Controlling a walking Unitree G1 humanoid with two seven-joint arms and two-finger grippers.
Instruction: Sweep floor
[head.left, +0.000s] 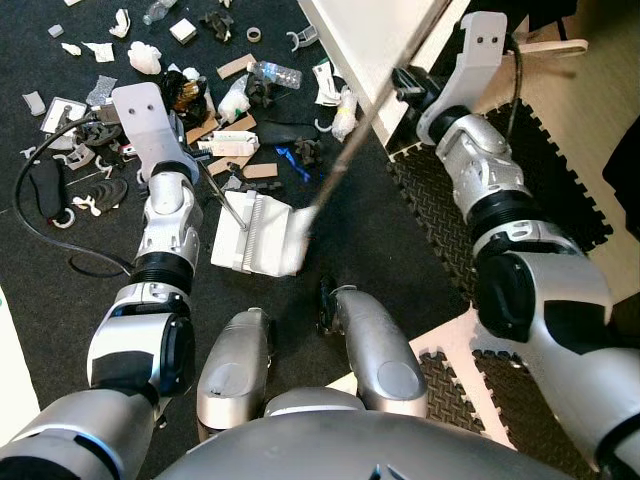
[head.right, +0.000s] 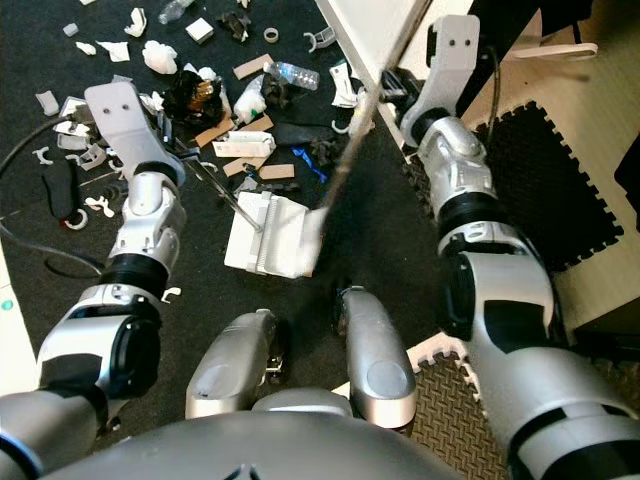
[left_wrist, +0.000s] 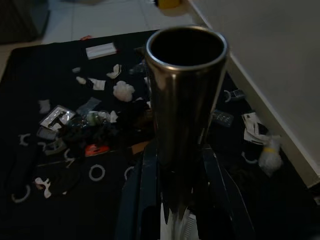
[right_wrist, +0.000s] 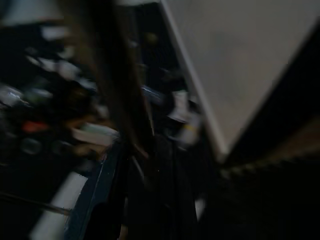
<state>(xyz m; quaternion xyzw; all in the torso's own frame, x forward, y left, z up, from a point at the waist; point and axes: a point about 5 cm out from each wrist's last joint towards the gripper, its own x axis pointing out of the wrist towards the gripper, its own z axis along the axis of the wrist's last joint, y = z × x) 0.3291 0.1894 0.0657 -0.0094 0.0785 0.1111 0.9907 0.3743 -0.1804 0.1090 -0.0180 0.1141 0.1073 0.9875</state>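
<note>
A white dustpan (head.left: 255, 235) lies on the black mat just ahead of my knees. Its thin metal handle (head.left: 222, 195) rises to my left gripper (head.left: 190, 168). In the left wrist view that gripper (left_wrist: 180, 155) is shut on the shiny handle tube (left_wrist: 185, 100). A long brown broom stick (head.left: 350, 150) slants from my right gripper (head.left: 405, 85) down to the dustpan's right edge. The blurred right wrist view has my right gripper (right_wrist: 135, 160) shut on the stick (right_wrist: 115, 85). Scattered litter (head.left: 230, 100) lies beyond the dustpan: paper scraps, cardboard strips, a plastic bottle (head.left: 275, 72), black bits.
A white wall panel (head.left: 380, 40) runs along the right of the litter. Black and beige foam floor tiles (head.left: 540, 190) lie on the right. A black cable (head.left: 40, 230) loops in the air from my left gripper to my left arm. My knees (head.left: 370, 340) are just behind the dustpan.
</note>
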